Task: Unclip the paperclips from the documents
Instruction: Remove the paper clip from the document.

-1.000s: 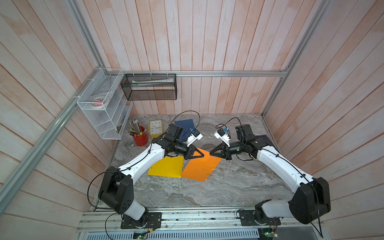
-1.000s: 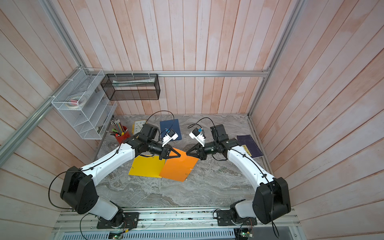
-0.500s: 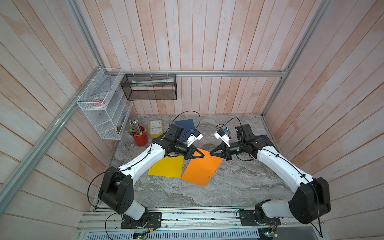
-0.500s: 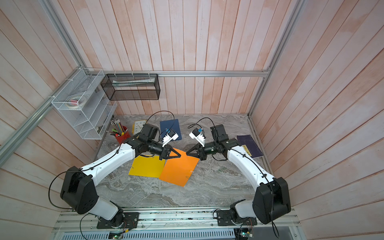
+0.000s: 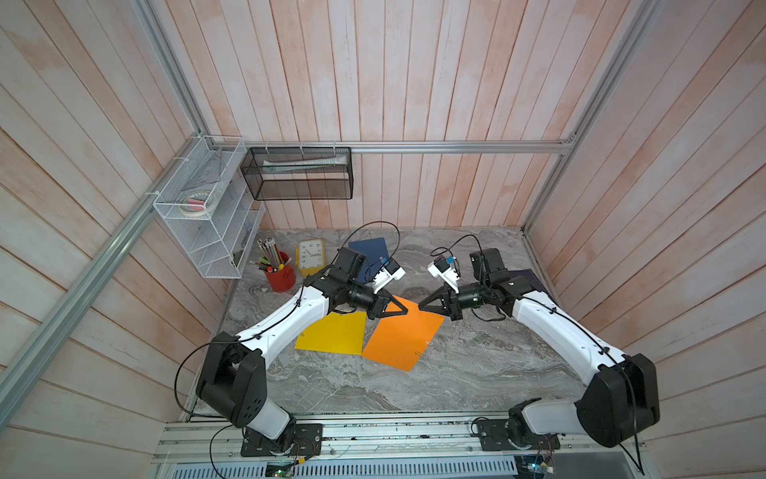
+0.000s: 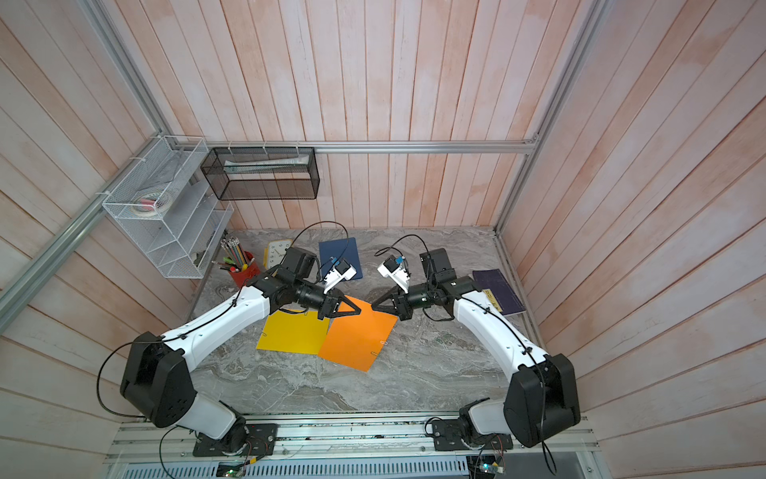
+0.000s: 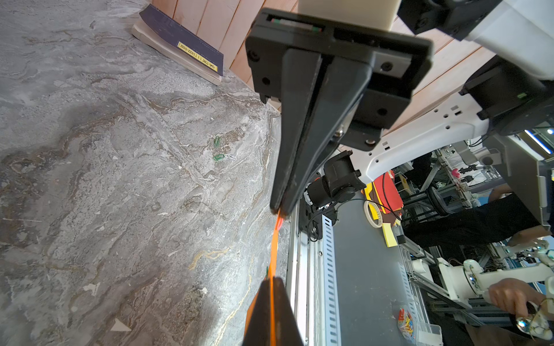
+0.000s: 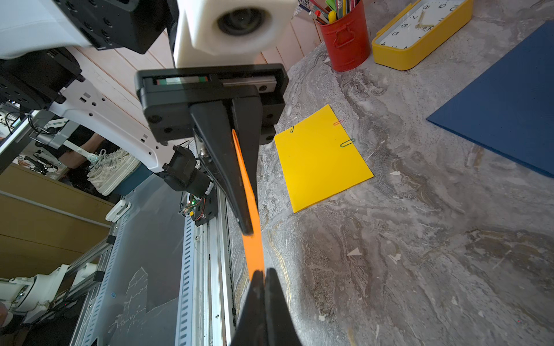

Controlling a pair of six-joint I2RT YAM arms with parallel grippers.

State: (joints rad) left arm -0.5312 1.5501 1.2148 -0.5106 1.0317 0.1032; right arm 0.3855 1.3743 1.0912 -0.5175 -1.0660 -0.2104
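Partly done at best: three loose paperclips (image 7: pixel 218 157) on the table (image 7: pixel 90 209), more clips (image 8: pixel 347 143) left on the yellow sheet (image 8: pixel 320 158) and the mid-table orange sheet (image 5: pixel 400 336), clamped at its far edge by both left gripper (image 5: pixel 405 311) and right gripper (image 5: pixel 419 306), red clip (image 7: pixel 278 222) at the latter's tips.

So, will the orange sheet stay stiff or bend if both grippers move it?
Probably floppy and light: the orange sheet looks paper-thin edge-on, pinched between the left gripper and right gripper. Its free part hangs above the table, which looks smooth.
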